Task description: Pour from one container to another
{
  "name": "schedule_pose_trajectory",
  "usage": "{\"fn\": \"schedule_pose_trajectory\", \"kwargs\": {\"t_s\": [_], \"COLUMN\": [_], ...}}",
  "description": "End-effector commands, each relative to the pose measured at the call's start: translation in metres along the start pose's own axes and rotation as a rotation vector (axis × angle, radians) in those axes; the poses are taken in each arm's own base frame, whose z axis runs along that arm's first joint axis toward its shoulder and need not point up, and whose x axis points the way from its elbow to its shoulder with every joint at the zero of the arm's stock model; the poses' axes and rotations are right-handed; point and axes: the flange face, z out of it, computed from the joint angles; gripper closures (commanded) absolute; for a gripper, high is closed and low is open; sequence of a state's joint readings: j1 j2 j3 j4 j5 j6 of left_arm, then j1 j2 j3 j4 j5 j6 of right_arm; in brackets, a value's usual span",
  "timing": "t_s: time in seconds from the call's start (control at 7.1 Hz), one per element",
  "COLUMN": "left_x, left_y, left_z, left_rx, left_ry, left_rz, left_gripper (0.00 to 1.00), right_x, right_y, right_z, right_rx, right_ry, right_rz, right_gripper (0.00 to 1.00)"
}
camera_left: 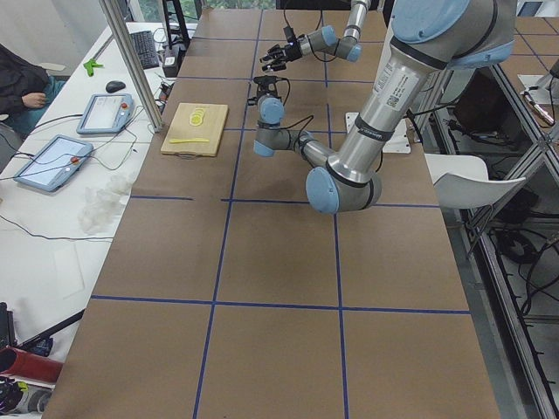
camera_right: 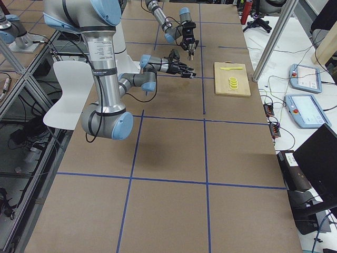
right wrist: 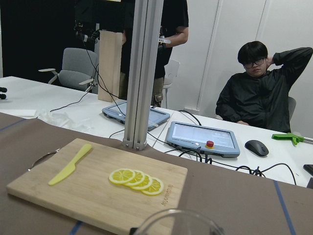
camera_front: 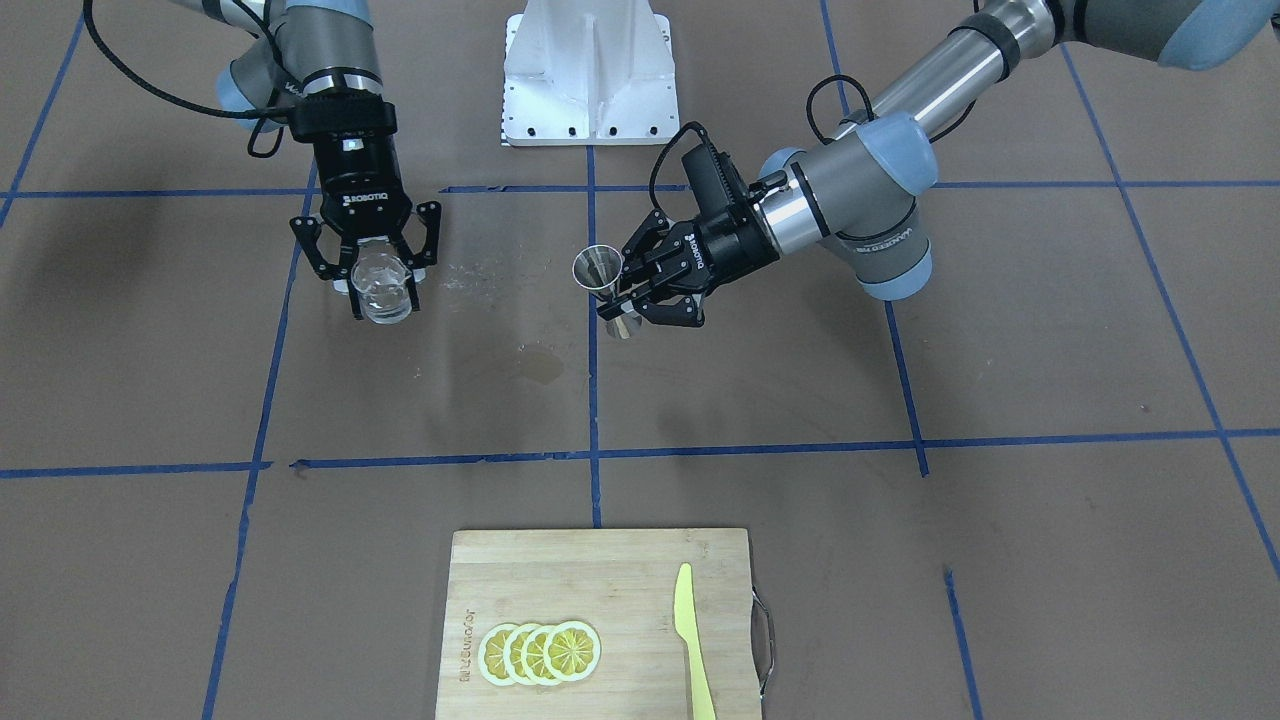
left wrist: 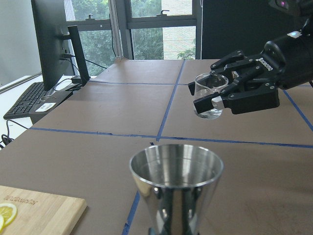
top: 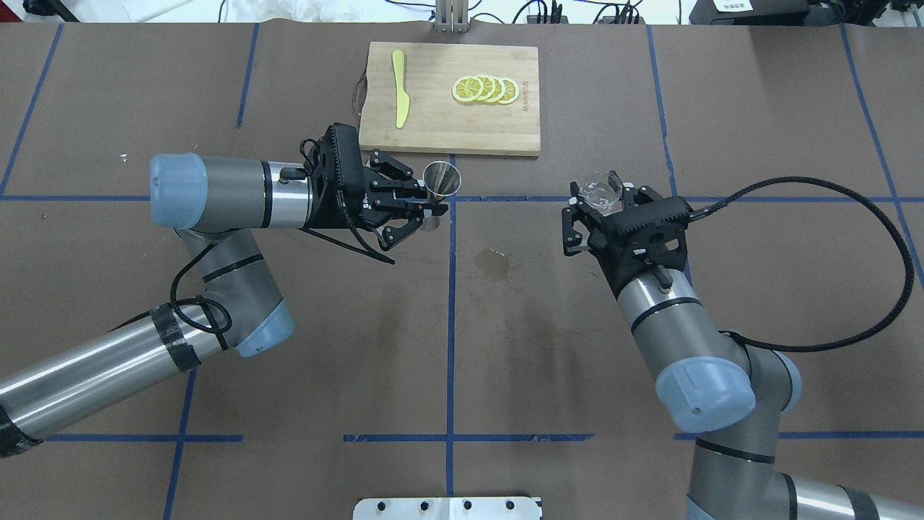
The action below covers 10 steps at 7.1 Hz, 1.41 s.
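I have both vessels in hand, and I judge this to be the approach before the pour. My right gripper (camera_front: 385, 288) is closed around the cup (camera_front: 383, 292), fingers on either side of the glass, holding it upright above the table (camera_front: 1000, 400). My left gripper (camera_front: 622, 296) is clamped on the narrow waist of the jigger (camera_front: 600, 270), which stands upright with its open mouth facing up. It is held well above the table, and its foot does not touch. The two are well apart, on opposite sides of the centre tape line. The left wrist view shows the cup off beyond the jigger's rim, level or a little higher. Whether the cup has liquid in it I cannot say for sure; the glass is too clear.

Next I need to bring the cup across until its lip is just over the jigger's mouth, then roll the right wrist slowly. The jigger's mouth is small, so alignment matters. A wet patch (camera_front: 540, 366) on the table between them suggests spills come easily here. The board (camera_front: 600, 570) lies clear of the path.
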<state>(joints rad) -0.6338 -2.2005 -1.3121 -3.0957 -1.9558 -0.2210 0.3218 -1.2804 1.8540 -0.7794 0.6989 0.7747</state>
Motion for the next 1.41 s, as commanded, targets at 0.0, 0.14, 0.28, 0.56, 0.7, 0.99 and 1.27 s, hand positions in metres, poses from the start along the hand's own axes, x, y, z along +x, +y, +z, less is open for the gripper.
{"fn": "schedule_pose_trajectory", "kwargs": {"t_s": [0.0, 0.14, 0.28, 0.56, 0.7, 0.99, 1.27], "left_x": [0.0, 0.001, 0.002, 0.003, 0.003, 0.003, 0.002], "left_y": [0.007, 0.008, 0.008, 0.008, 0.007, 0.005, 0.006], "left_z": [-0.004, -0.004, -0.003, -0.001, 0.0, 0.002, 0.003], "left_rx": [-0.01, -0.011, -0.013, -0.014, -0.012, -0.009, -0.012], "left_ry": [-0.002, -0.002, 0.0, 0.001, -0.006, -0.013, -0.019], "left_rz": [-0.002, -0.003, -0.004, -0.006, -0.008, -0.009, -0.011], "left_gripper": [1.0, 1.0, 1.0, 1.0, 1.0, 1.0, 1.0], "right_x": [-0.03, -0.029, -0.038, -0.054, -0.065, -0.069, -0.074], "right_y": [-0.053, -0.062, -0.084, -0.091, -0.098, -0.099, -0.096], "right_z": [0.01, 0.009, 0.013, 0.017, 0.019, 0.02, 0.014], "right_rx": [-0.043, -0.07, -0.082, -0.128, -0.15, -0.163, -0.168], "right_ry": [-0.013, 0.01, 0.013, 0.046, 0.066, 0.071, 0.052], "right_rz": [-0.012, -0.047, -0.05, -0.107, -0.137, -0.212, -0.268], "right_gripper": [1.0, 1.0, 1.0, 1.0, 1.0, 1.0, 1.0]}}
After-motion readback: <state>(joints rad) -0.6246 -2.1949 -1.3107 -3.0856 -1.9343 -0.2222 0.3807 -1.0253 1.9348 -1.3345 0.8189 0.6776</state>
